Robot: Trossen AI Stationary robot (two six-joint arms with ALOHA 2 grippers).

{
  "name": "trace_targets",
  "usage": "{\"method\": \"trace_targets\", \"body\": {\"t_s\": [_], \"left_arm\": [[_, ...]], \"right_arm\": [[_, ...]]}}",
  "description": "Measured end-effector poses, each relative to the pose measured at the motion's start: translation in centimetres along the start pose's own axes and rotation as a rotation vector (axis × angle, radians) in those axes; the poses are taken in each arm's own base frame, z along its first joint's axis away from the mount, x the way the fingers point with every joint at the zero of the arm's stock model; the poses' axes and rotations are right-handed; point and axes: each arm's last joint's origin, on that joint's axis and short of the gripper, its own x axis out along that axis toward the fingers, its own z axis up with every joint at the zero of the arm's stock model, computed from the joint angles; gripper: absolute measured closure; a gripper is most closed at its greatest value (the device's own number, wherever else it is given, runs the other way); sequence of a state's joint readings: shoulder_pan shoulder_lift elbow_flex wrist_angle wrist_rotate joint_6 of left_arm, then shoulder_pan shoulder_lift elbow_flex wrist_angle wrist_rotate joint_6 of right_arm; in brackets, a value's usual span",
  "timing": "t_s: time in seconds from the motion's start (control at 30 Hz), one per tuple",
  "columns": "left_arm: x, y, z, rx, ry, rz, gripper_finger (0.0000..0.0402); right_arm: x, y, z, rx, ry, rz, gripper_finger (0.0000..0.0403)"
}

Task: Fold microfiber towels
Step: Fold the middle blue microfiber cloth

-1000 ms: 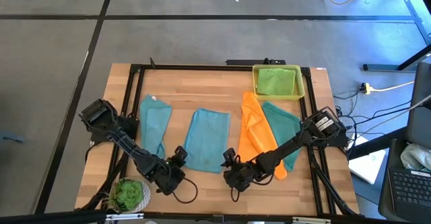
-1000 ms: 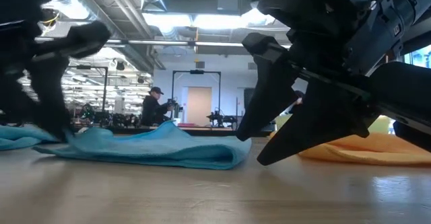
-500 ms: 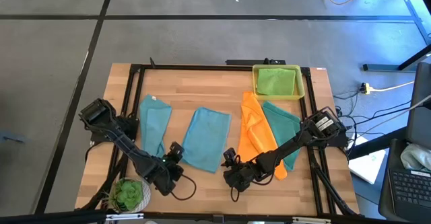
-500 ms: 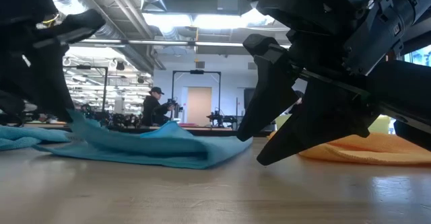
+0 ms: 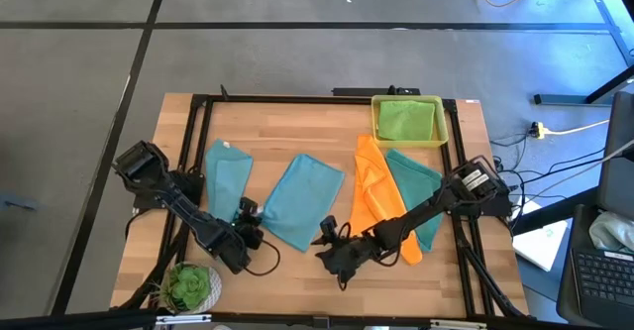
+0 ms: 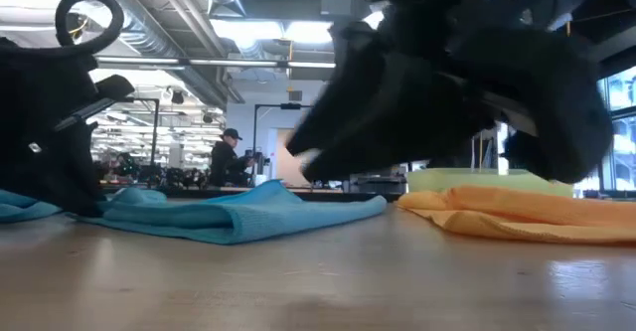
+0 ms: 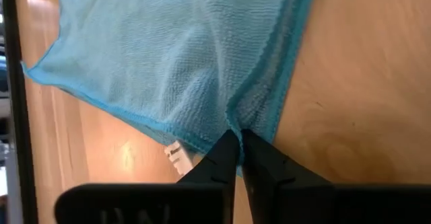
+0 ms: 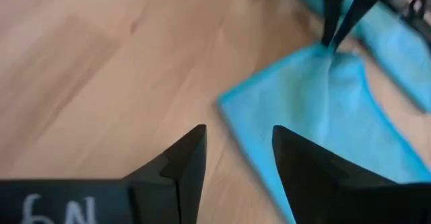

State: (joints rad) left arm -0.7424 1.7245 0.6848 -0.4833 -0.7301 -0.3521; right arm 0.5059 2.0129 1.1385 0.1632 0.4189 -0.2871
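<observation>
Left gripper: the left gripper [image 7: 237, 140] sits low and left of centre in the high view, fingers pinched together on the near corner of the light blue square microfibre towel [image 5: 300, 201]; the left wrist view shows the cloth gathered to a point right at the tips.
Right gripper: the right gripper [image 5: 327, 243] hangs just right of that towel's lower edge in the high view, jaws apart with nothing between them, aimed at the towel's free corner.
Where the towel is: middle of the wooden table [image 5: 297, 132], lying flat apart from the pinched corner, between a second light blue towel [image 5: 227, 184] on its left and the orange cloth [image 5: 374, 196] on its right.
Which way it points: long axis runs from lower left to upper right in the high view, tilted off the table's edges; the held corner points to the lower left.
Other cloths: a teal towel [image 5: 421, 196] lies beside the orange one, and a lime green one [image 5: 406, 120] sits in the yellow plastic tray [image 5: 440, 122], upper right.
Risk, skew: with only one corner held, I'd say further pulling swings the towel more crooked, so any fold lands uneven.
Risk, slip: the grip has so little fabric that a quick lift could let it slide out.
Risk, miss: the right gripper may close on bare wood if the free corner drifts.
</observation>
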Motion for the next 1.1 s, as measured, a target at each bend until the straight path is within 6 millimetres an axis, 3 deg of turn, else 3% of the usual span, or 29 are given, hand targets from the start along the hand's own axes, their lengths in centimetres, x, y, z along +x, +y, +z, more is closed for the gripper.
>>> {"method": "trace_targets", "body": {"t_s": [0.37, 0.5, 0.93, 1.1], "left_arm": [[0.3, 0.0, 0.0, -0.062, -0.013, 0.007, 0.0338], [0.3, 0.0, -0.1, -0.097, -0.013, 0.008, 0.0339], [-0.4, -0.5, 0.9, -0.131, -0.043, -0.015, 0.0335], [-0.6, -0.6, 0.9, -0.125, -0.045, -0.017, 0.0335]], "right_arm": [[1.6, -2.0, -1.0, -0.016, -0.017, 0.059, 0.0231], [3.2, -1.5, -2.4, -0.067, -0.008, 0.160, 0.0231], [4.6, -1.7, -2.8, -0.063, -0.047, 0.060, 0.0231], [4.9, -1.5, -3.1, -0.056, -0.045, 0.088, 0.0262]]}}
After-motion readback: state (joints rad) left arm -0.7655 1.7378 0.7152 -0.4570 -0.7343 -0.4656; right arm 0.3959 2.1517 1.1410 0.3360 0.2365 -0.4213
